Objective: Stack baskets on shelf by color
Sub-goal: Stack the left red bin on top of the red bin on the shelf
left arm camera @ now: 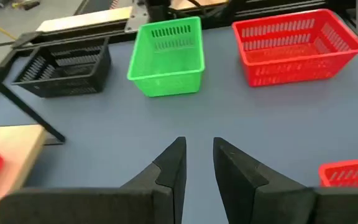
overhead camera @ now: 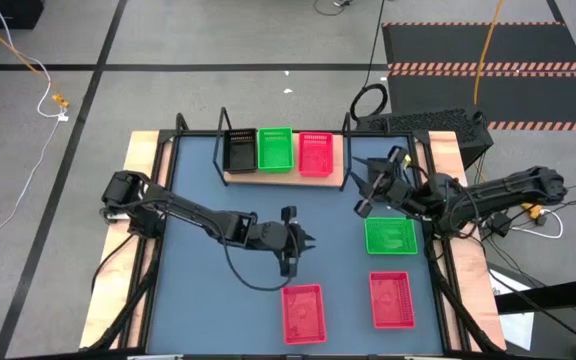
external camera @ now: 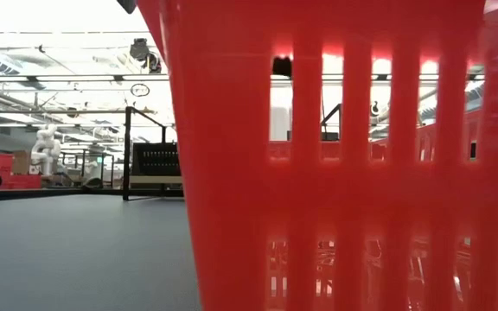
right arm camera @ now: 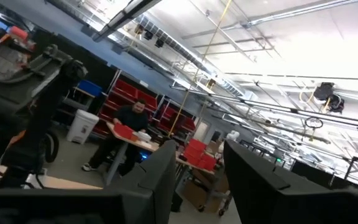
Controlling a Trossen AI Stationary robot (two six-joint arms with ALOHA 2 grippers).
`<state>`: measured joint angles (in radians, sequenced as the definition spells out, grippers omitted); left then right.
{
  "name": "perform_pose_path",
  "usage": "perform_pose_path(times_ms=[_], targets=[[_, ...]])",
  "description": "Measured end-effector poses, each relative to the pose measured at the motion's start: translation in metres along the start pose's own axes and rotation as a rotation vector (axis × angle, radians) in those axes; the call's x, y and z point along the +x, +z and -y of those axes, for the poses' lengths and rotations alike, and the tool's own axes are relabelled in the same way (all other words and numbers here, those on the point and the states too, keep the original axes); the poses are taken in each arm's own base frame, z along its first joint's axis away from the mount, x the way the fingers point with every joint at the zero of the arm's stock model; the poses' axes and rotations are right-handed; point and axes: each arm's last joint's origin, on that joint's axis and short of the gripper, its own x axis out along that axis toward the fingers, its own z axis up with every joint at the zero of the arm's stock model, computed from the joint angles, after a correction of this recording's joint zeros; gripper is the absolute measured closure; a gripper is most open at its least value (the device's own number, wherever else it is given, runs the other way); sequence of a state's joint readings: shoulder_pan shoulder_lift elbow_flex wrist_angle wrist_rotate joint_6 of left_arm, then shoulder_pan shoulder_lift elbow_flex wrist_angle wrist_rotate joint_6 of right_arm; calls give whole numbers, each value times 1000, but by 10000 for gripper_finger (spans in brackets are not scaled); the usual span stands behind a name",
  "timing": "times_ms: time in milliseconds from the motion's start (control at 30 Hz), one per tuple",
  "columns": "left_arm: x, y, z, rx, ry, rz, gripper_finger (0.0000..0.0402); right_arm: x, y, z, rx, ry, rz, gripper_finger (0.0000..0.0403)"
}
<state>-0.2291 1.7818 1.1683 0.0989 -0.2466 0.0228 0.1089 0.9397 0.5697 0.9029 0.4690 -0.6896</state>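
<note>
- High view: the shelf (overhead camera: 283,176) lay along the table's far edge, carrying a black basket (overhead camera: 239,151), a green basket (overhead camera: 275,149) and a red basket (overhead camera: 315,154) side by side, long axes running away from the arms. Stacks couldn't be counted from above.
- A loose green basket (overhead camera: 391,236) and two red baskets (overhead camera: 304,312) (overhead camera: 391,299) sat on the table (overhead camera: 198,290). The left gripper (overhead camera: 302,243) hovered mid-table, empty; the right gripper (overhead camera: 370,186) hung near the shelf's right end.
- Low view: a red basket (external camera: 344,173) filled the right two thirds of the frame, leaving the shelf's end with a black basket in view at left.
- Left wrist view: fingers (left arm camera: 173,165) narrowly parted, holding nothing.
- Right wrist view: fingers (right arm camera: 160,171) apart, apparently empty, pointed at the room where a person (right arm camera: 126,134) sat.
</note>
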Motion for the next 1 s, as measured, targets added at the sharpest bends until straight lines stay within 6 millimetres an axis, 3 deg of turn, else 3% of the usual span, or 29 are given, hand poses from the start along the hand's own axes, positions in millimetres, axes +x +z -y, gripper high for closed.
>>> perform_pose_path(times_ms=[600, 1000], targets=[[17, -14, 13, 66, -20, -17, 320, 3, -12, -3, 161, 17, -85, 273], [7, -18, 57, 124, -4, -5, 316, -7, -1, -14, 457, 100, -84, 273]])
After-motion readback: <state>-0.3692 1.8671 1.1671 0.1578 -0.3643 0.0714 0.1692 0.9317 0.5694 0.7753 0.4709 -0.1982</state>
